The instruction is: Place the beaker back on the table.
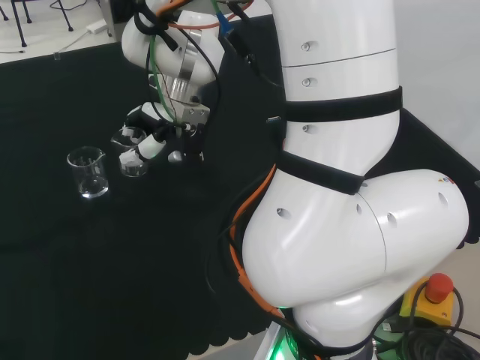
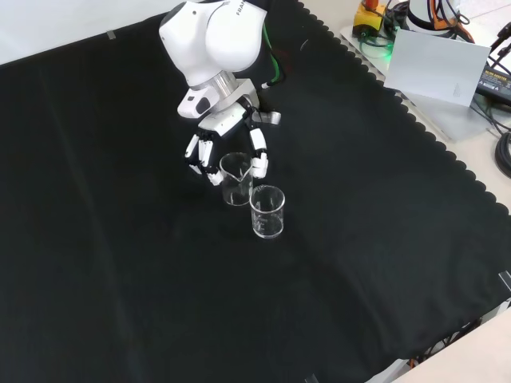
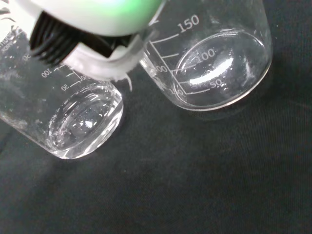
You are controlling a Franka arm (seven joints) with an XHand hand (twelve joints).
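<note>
The hand [image 2: 227,152] curls its fingers and thumb around the held beaker [image 2: 235,179], which sits just beside a second beaker [image 2: 267,211] standing on the black cloth [image 2: 120,263]. The held beaker looks upright and very low, probably at or near the cloth, so mainly the release and withdrawal seem left. Whether its base actually touches the cloth is hard to tell through the clear glass.

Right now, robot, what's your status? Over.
Hand fingers curled round beaker. Can't tell if it's down on cloth. Second beaker close beside.
</note>
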